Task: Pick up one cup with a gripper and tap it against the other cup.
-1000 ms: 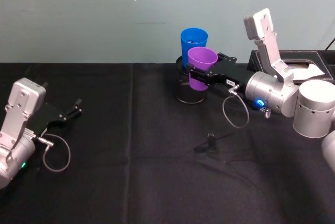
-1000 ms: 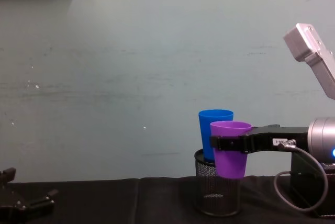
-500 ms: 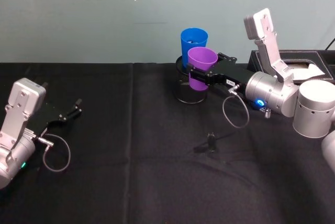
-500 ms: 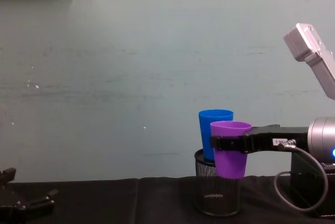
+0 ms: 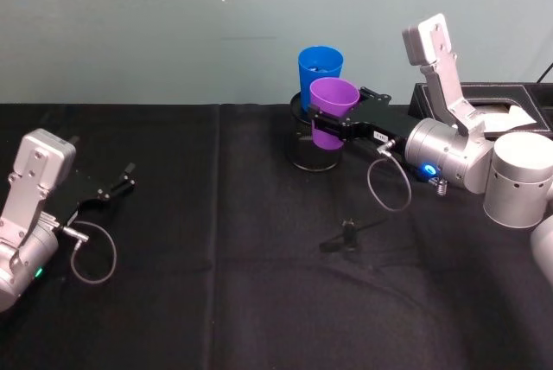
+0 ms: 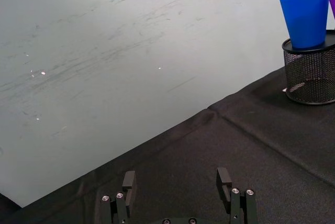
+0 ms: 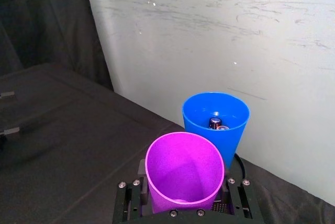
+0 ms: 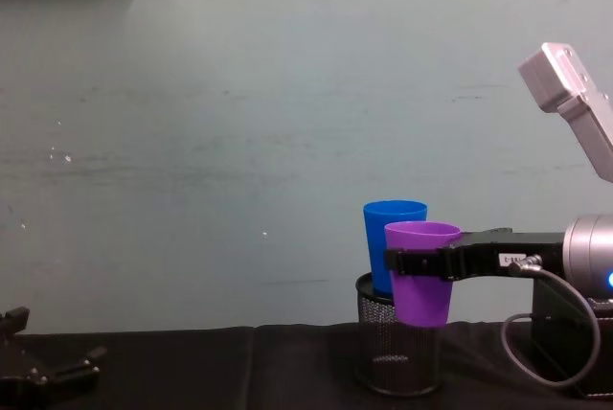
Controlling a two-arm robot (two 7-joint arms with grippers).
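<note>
The purple cup [image 5: 334, 94] is clamped between the flat black jaws of the right gripper [image 5: 325, 121], which are closed on its wall below the rim. The cup is held upright and is lifted clear of the black-covered table [image 5: 259, 292], with its base hanging well above the cloth.

Just beyond the gripper's fingertips, the blue cup [image 5: 320, 65] is seen standing upright on top of a black mesh pen holder [image 5: 302, 152]. Its rim is set a little higher than the purple rim. The two cups are seen very near each other, and their outlines overlap in the chest view. Whether they are touching cannot be told. The holder is placed below and just past the gripper, on the table. Small dark and metallic items [image 7: 217, 124] are seen at the bottom of the blue cup through the right wrist camera; what they are cannot be made out.

A grey cable [image 5: 381, 190] is looped down behind the gripper, near a small white label [image 5: 380, 136] on its body. A black box [image 5: 480, 93] is seen behind the arm's wrist.

The left gripper [image 5: 121, 182] is parked low over the table, well apart from the right gripper on its left, with its fingers spread and nothing held between them.
</note>
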